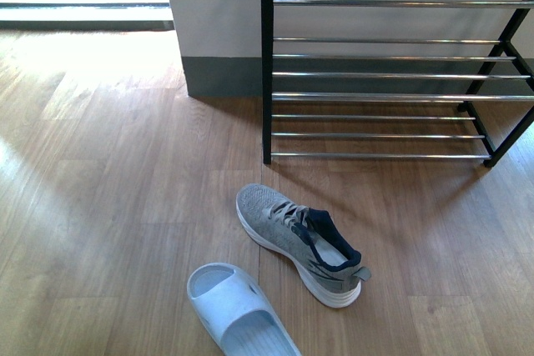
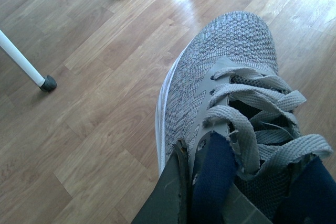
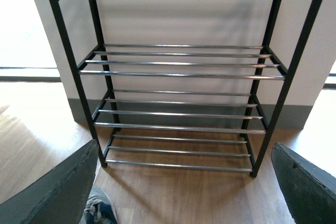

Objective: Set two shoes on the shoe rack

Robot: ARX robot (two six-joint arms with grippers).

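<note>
1. Shoe rack (image 1: 267,81): black frame, thin silver rods; grey knit sneaker (image 1: 296,239) on plank floor (image 1: 100,206) before it, pale blue rubber slide (image 1: 238,310) just beside
2. Left gripper (image 2: 207,192) clenched on second sneaker (image 2: 226,66) at its navy tongue; white castor legs (image 2: 44,80) on floor beyond
3. Right gripper (image 3: 181,203) released, facing rack

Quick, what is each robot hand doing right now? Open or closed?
Left hand: closed on the grey knit lace-up sneaker.
Right hand: open, holding nothing.
</note>
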